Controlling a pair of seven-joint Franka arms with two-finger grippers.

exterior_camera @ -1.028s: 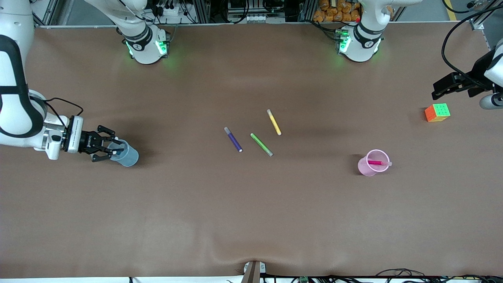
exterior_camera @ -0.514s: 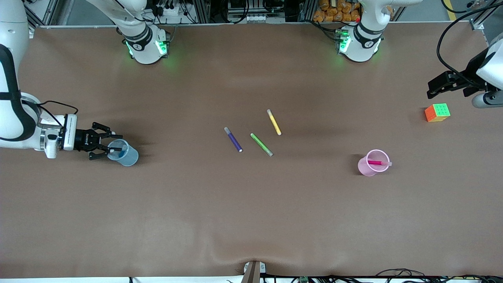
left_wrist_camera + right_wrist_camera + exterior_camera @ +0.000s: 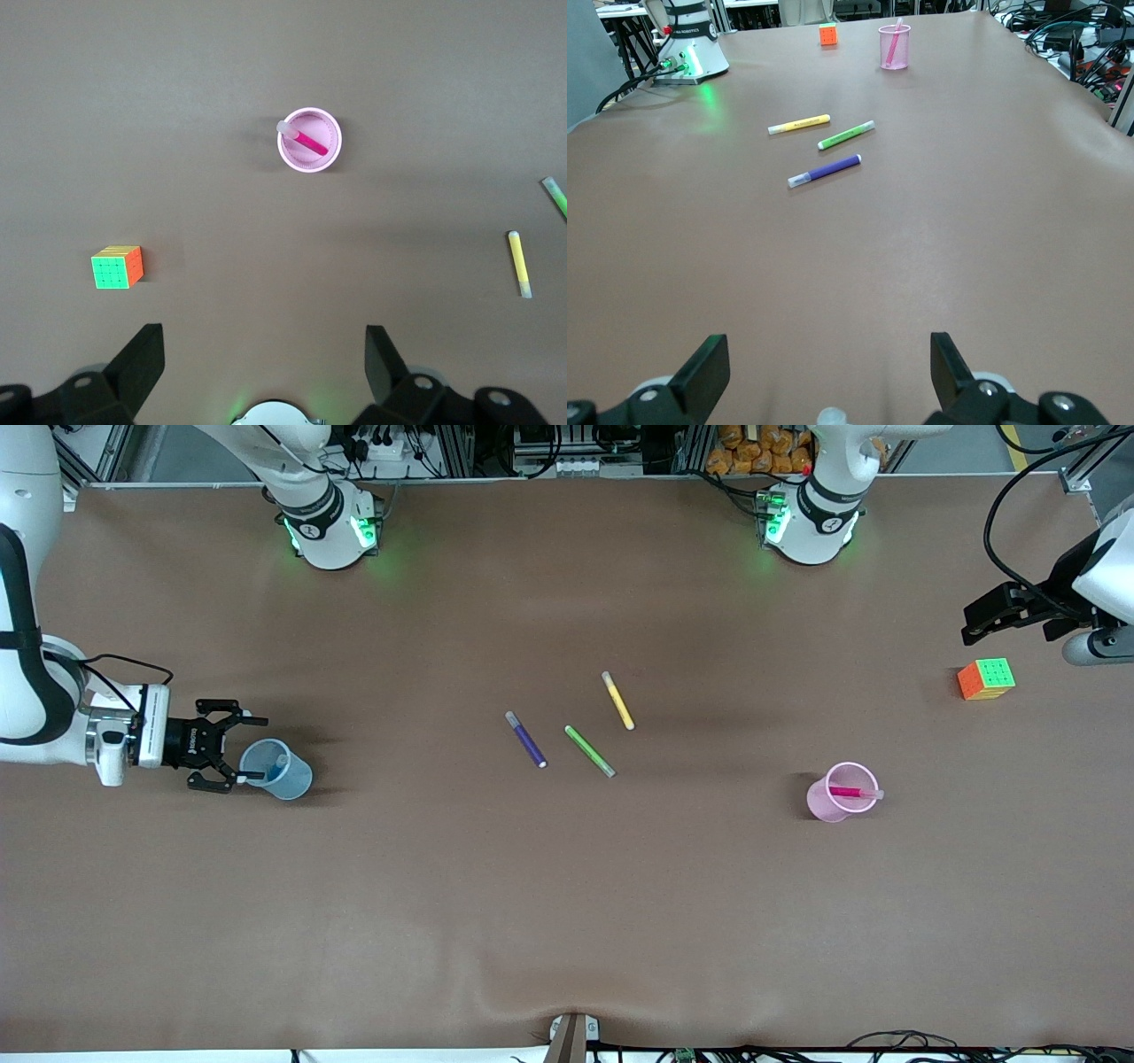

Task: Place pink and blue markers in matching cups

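The slim blue marker (image 3: 276, 764) leans inside the light blue tapered plastic cup (image 3: 277, 771) at the right arm's end of the table; the magenta-pink marker (image 3: 852, 791) rests in the pale pink cup (image 3: 831, 795). Both markers look light, stiff and smooth, best pinched mid-barrel. The right gripper (image 3: 219, 757) stands open and empty beside the blue cup. The left gripper (image 3: 983, 615), open, waits near the multicoloured puzzle cube (image 3: 986, 678).

Right gripper (image 3: 232, 754) now spread wide and back from the blue cup (image 3: 275, 770), blue marker (image 3: 276, 765) inside.
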